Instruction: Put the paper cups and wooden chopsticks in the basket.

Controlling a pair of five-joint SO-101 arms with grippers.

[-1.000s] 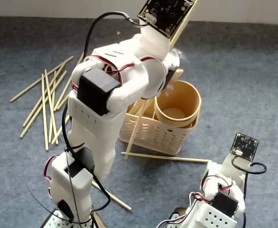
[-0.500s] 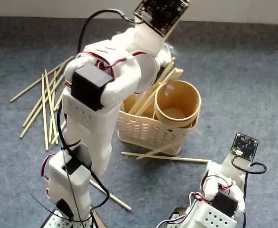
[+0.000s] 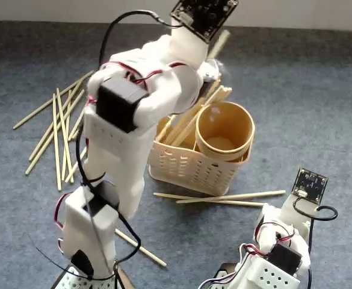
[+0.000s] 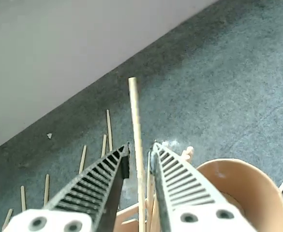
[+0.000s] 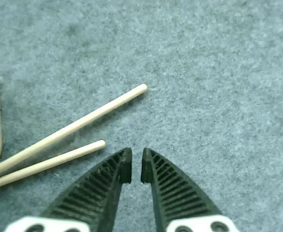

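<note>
Chopstick (image 4: 133,111), pale straight wood, between left claw's parted fingers; right claw (image 5: 136,158) nearly closed, empty.

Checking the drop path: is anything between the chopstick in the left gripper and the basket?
Nothing visible blocks it. The left gripper is releasing the chopstick above the basket, over the part where other chopsticks lean. The paper cup fills the basket's other side, beside that path rather than across it.
</note>
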